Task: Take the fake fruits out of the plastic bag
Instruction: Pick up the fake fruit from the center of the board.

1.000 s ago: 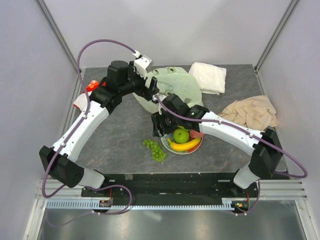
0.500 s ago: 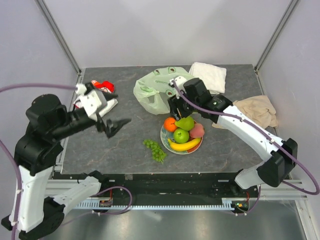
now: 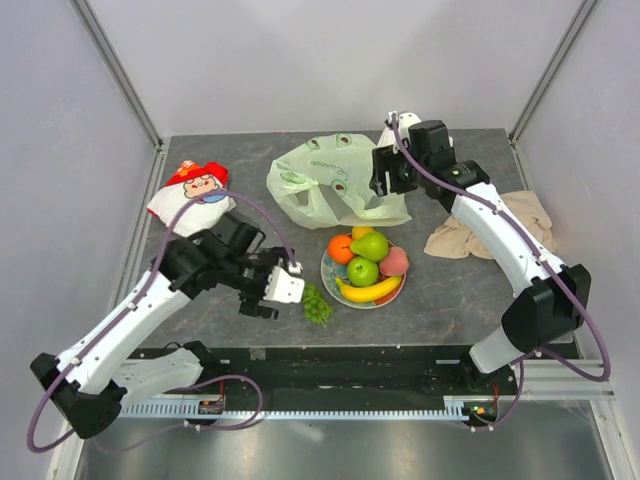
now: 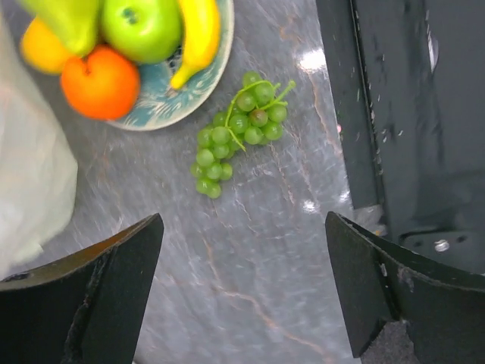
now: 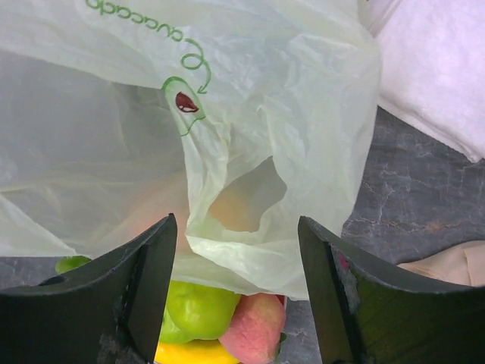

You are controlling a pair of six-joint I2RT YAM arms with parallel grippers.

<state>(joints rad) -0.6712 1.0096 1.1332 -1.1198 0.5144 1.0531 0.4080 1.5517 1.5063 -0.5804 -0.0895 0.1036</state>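
Note:
The pale-green plastic bag (image 3: 330, 185) lies crumpled at the back centre. My right gripper (image 3: 385, 178) hovers open over its right edge. In the right wrist view the bag (image 5: 250, 114) and a handle loop lie between the spread fingers. The flowered plate (image 3: 328, 272) holds an orange (image 3: 341, 248), a pear (image 3: 372, 244), a green apple (image 3: 362, 270), a peach (image 3: 395, 262) and a banana (image 3: 370, 291). A green grape bunch (image 3: 317, 303) lies on the table left of the plate. My left gripper (image 3: 290, 296) is open and empty, well above the table near the grapes (image 4: 239, 133).
A red-and-white snack packet (image 3: 195, 188) lies at the back left. A beige cloth (image 3: 470, 235) lies at the right, under my right arm. A white towel (image 5: 436, 68) is beside the bag. The table's near edge (image 4: 356, 114) is close to the grapes.
My left arm came down from a raised pose but is still well above the table, near the grapes. My right arm moved from the plate back to the bag's right side.

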